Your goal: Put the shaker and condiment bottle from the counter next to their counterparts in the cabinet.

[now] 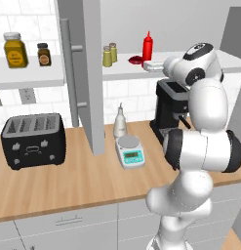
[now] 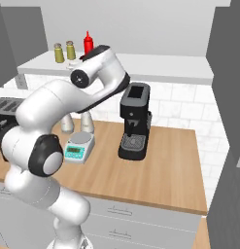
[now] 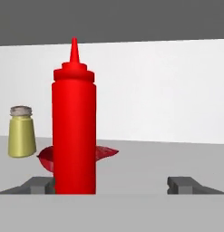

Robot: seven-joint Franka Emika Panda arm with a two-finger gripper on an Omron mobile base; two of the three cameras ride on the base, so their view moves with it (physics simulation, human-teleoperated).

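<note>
The red condiment bottle point(image 3: 73, 131) stands upright on the cabinet's white shelf point(image 3: 145, 158), inside my open gripper point(image 3: 111, 186) and close against the left fingertip point(image 3: 38, 183). Behind its base lies the squat dark-red item point(image 3: 106, 152). An olive-yellow shaker point(image 3: 21, 132) with a grey cap stands to the bottle's left. From the left base view, two olive shakers point(image 1: 110, 54) stand side by side on the shelf point(image 1: 127, 72), with the dark-red item point(image 1: 135, 60) and the bottle point(image 1: 148, 46) to their right, and my gripper point(image 1: 144, 63) at the bottle's foot. I cannot tell the two shakers point(image 2: 64, 51) apart.
The grey cabinet door point(image 1: 85, 73) stands open to the left of the shelf. On the wooden counter point(image 1: 68, 180) below are a black toaster point(image 1: 33, 140), a white pointed-top bottle point(image 1: 120, 122), a small scale point(image 1: 130, 150) and a black coffee machine point(image 1: 168, 110). Amber jars point(image 1: 15, 50) occupy the left shelf.
</note>
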